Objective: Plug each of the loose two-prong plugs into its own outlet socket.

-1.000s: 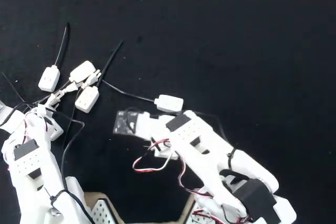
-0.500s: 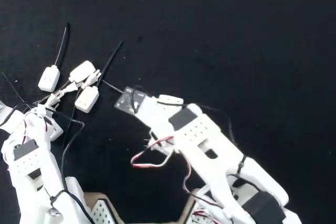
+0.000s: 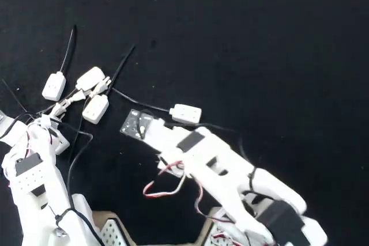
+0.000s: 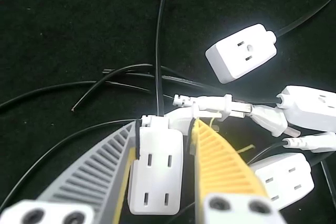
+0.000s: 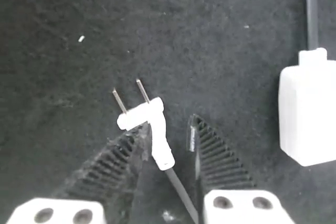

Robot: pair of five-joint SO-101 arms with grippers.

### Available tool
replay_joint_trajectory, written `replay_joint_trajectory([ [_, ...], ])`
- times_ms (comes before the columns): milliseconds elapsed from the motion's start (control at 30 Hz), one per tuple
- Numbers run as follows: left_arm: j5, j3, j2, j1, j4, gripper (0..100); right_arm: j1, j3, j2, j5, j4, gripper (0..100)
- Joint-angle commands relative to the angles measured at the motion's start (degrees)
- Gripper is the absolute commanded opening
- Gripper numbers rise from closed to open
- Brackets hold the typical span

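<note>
— What has the left pincer point(image 4: 165, 129) got?
— It is clenched on a white plastic outlet socket block point(image 4: 156, 174), with a grey ribbed finger point(image 4: 100, 166) on one side and a yellow ribbed finger point(image 4: 220, 166) on the other.
— And around it?
— From above, a small white square socket point(image 3: 54, 86) lies at twelve o'clock from that pincer. A second white socket point(image 3: 90, 78) is at one o'clock, with a slim white plug point(image 3: 102, 87) just beside it. A third white socket point(image 3: 95, 108) is at two o'clock. Thin black cords point(image 3: 69, 47) trail over the black table cloth point(image 3: 259, 56).
— The right pincer point(image 5: 169, 124)?
— Released. Its dark ribbed fingers point(image 5: 220, 156) stand either side of a white two-prong plug point(image 5: 140, 116). One touches the plug and the other is apart from its stem. The prongs are bare.
— Nearest socket?
— A white rectangular socket on a black cord point(image 3: 185, 113), near, at twelve o'clock from that pincer in the high view.
</note>
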Motion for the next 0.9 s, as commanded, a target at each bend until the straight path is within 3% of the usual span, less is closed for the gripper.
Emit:
replay_joint_trajectory([
  [0, 0.35, -1.01, -1.14, -0.66, -0.62, 17, -3.08, -0.40, 2.68, -0.09, 1.85, 11.9],
  [133, 0.35, -1.01, -1.14, -0.66, -0.62, 17, -3.08, -0.22, 0.22, 0.00, 2.37, 1.1],
  [467, 0.35, -1.01, -1.14, -0.66, -0.62, 17, -3.08, 0.75, -10.51, 4.57, 13.98, 1.6],
  [700, 0.35, -1.10, -1.14, -0.66, -0.62, 17, -3.08, 4.18, -11.30, 4.57, 11.96, 19.0],
  [867, 0.53, -1.19, -1.14, -2.77, -0.70, 17, -3.16, 9.10, -11.21, 4.57, 4.13, 20.8],
])
